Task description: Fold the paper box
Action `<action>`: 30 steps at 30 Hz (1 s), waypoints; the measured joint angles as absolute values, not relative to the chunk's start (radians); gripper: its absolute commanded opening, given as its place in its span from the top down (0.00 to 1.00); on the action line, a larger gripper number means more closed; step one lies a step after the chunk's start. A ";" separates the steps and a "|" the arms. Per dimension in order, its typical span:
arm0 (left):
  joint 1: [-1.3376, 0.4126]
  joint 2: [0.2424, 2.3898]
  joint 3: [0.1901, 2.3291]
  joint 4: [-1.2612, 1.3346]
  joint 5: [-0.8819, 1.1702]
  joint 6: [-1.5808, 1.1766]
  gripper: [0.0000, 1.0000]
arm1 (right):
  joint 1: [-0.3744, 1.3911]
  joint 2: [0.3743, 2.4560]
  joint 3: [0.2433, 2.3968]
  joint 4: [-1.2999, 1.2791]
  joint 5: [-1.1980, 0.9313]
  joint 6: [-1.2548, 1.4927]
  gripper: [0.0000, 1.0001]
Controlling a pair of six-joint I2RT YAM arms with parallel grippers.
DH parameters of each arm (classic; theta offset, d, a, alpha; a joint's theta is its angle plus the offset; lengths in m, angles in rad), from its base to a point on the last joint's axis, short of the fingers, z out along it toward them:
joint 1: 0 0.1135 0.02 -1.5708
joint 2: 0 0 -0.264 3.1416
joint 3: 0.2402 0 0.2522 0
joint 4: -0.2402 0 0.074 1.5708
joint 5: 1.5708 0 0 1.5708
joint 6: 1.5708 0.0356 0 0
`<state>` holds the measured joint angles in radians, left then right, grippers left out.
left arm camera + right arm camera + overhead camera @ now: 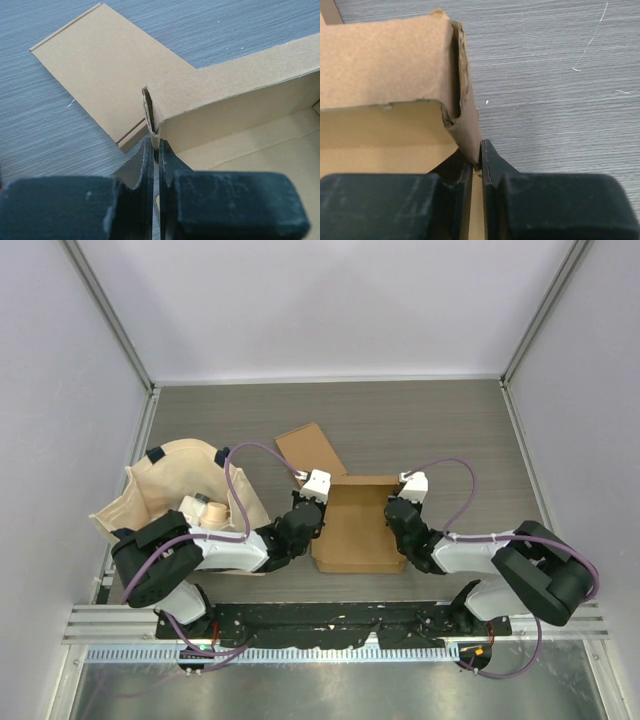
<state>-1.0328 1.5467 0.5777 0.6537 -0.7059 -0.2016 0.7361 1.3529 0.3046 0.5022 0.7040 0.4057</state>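
Looking down on the brown paper box (pixel 358 525), open side up on the grey wood-grain table (pixel 440 430), right between the two arms. Held from both sides at once! Pinching the left wall with the left gripper (pixel 156 150), just short of the far left corner, jaws squeezed nearly together with only the thin card between the fingers. Mirrored across the way: clamping the right wall with the right gripper (pixel 480 159), jaws drawn tight on the card's top edge, just short of the far right corner. Up close on the left wrist view, seeing a doubled, curled fold right at that corner, with the far wall standing upright beyond it and the floor of the box lying flat inside. Spotting a separate cardboard piece too, lying flat on the table outside the far left corner, meeting the box there and angling away to the far left. Over on the right wrist view, catching a rough, slightly gaping fold at the corner, edge a bit ragged, far wall upright there as well. Off to the left, well apart from the box, noting a cream cloth bag (pixel 160 490) slumped open, dark tabs along its rim, near end tucked partly under the left arm.
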 measured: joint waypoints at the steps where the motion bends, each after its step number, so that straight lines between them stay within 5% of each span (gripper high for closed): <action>1: -1.033 1.547 0.578 0.654 -0.706 -0.201 1.00 | 0.740 1.362 0.305 0.521 0.719 0.405 0.96; 17: -1.034 1.694 0.784 0.465 -0.953 -0.394 1.00 | 0.841 1.454 0.295 0.680 0.878 0.383 0.97; 18: -1.035 1.694 0.787 0.454 -0.957 -0.405 0.97 | 0.841 1.453 0.295 0.680 0.879 0.383 0.81; 19: -1.035 1.694 0.787 0.448 -0.961 -0.414 0.91 | 0.841 1.452 0.295 0.680 0.879 0.383 0.75; 21: -1.038 1.692 0.786 0.435 -0.961 -0.423 0.65 | 0.841 1.445 0.295 0.664 0.881 0.394 0.51; 23: -1.039 1.681 0.778 0.418 -0.953 -0.427 0.49 | 0.841 1.419 0.295 0.636 0.881 0.415 0.42; 30: -1.039 1.453 0.673 0.279 -0.849 -0.463 0.27 | 0.842 1.206 0.309 0.390 0.845 0.488 0.27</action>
